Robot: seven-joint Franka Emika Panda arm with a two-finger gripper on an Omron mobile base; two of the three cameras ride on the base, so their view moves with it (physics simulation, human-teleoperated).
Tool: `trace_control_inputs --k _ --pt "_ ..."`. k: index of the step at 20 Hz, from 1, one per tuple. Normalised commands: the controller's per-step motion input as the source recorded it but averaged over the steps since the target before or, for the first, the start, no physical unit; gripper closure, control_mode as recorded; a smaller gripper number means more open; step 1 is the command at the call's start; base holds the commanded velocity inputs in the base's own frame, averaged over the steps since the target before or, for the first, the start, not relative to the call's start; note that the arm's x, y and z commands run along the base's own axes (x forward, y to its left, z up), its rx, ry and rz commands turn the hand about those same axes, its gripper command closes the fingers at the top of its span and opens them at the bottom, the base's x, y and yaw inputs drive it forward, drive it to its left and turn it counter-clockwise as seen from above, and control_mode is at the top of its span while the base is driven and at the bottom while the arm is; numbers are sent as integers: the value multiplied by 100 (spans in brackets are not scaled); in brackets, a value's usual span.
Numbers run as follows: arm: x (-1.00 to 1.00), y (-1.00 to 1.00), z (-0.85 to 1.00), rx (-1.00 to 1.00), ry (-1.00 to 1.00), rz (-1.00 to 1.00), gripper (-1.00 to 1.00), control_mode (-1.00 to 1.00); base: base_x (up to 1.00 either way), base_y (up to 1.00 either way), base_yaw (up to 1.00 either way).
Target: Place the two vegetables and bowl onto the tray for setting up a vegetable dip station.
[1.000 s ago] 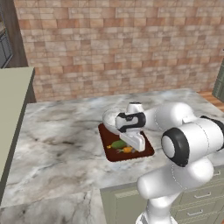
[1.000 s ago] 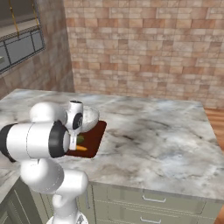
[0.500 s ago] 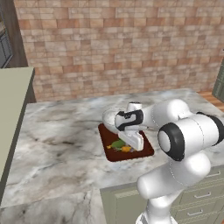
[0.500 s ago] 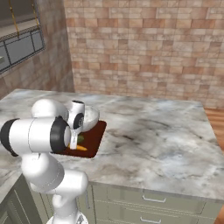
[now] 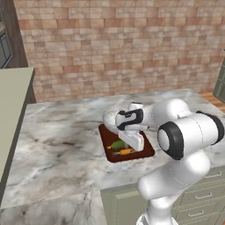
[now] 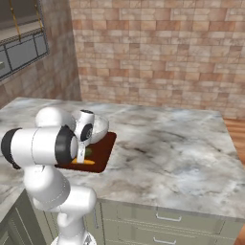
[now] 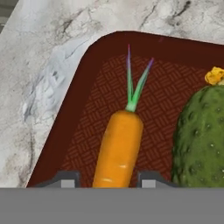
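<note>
On the tray (image 7: 83, 87) lie the carrot (image 7: 118, 146), green tip pointing at a rounded corner, and just beside it the cucumber (image 7: 201, 135). The bowl (image 5: 112, 117) sits at the tray's far end (whether wholly on it I cannot tell). The task looks nearly or wholly done. The gripper (image 7: 105, 179) hangs low, jaws apart astride the carrot, seemingly clamping nothing.

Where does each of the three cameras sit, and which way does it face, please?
Left base view: behind the arm's left, looking forward and down at the tray; the arm rises lower right.
Right base view: behind its right, facing the same tray; the arm rises lower left.
Hand view: on the hand, looking at the carrot and cucumber.
</note>
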Motion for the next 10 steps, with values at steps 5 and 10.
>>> trace_control_inputs --k 5,10 --pt "-14 0 8 2 0 -1 -100 -100 0 0 0" --pt "-21 0 24 0 0 -6 -100 -100 0 0 0"
